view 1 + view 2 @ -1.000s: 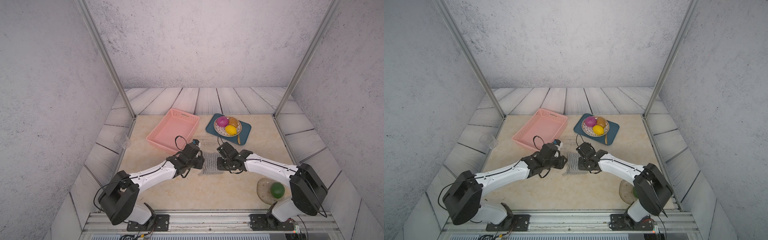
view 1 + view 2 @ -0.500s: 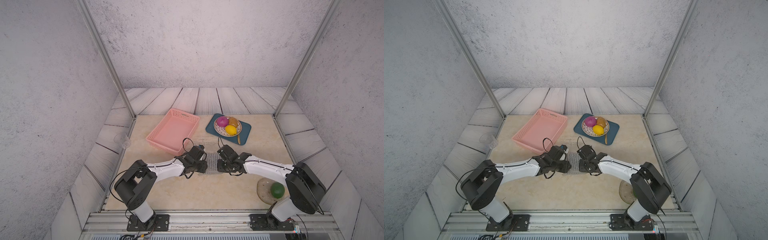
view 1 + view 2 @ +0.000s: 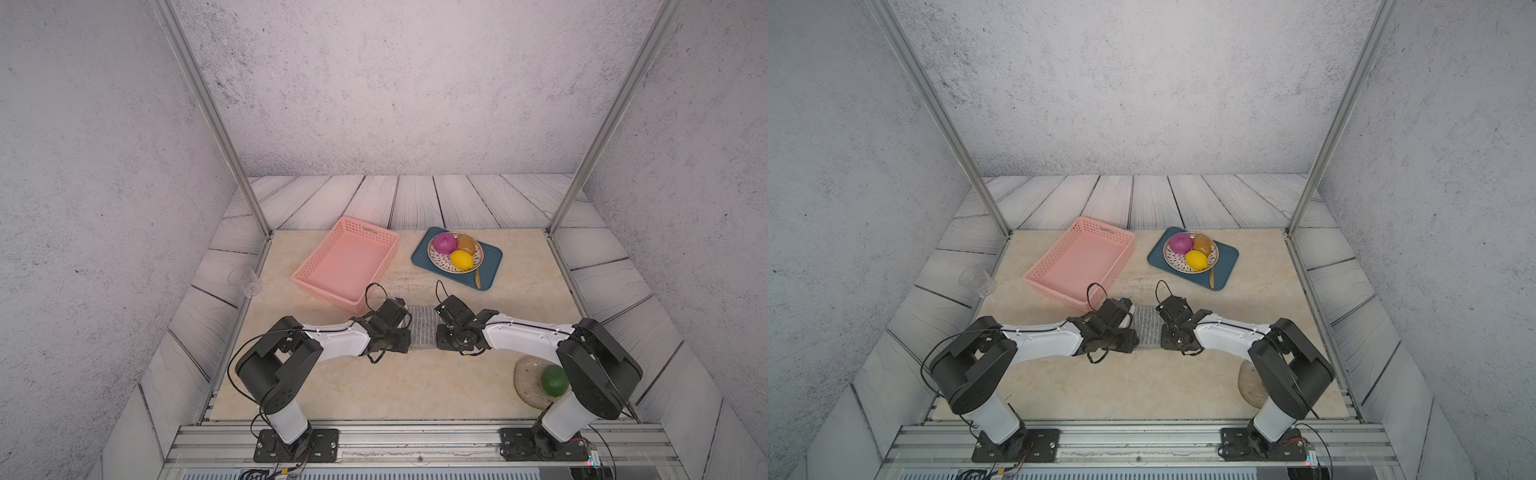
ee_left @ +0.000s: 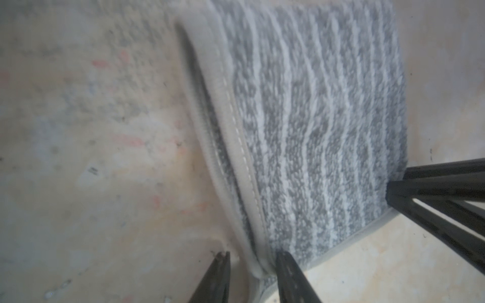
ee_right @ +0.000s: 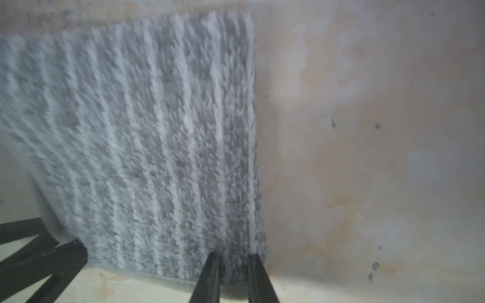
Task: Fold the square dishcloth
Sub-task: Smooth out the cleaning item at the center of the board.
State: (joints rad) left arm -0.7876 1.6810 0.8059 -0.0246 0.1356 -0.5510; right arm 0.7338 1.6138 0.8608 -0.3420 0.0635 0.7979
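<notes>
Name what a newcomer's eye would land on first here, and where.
Mid-table, the left gripper and right gripper are both at a grey white-striped square dishcloth. Farther back sit a pink perforated plastic basket, to the left, and a speckled round plate of bright fruit on a dark blue tray, to the right.

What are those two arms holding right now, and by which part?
The right tool pinches the square dishcloth at its folded edge, near a corner. The left tool straddles the doubled trimmed edge; whether it grips cannot be told.
</notes>
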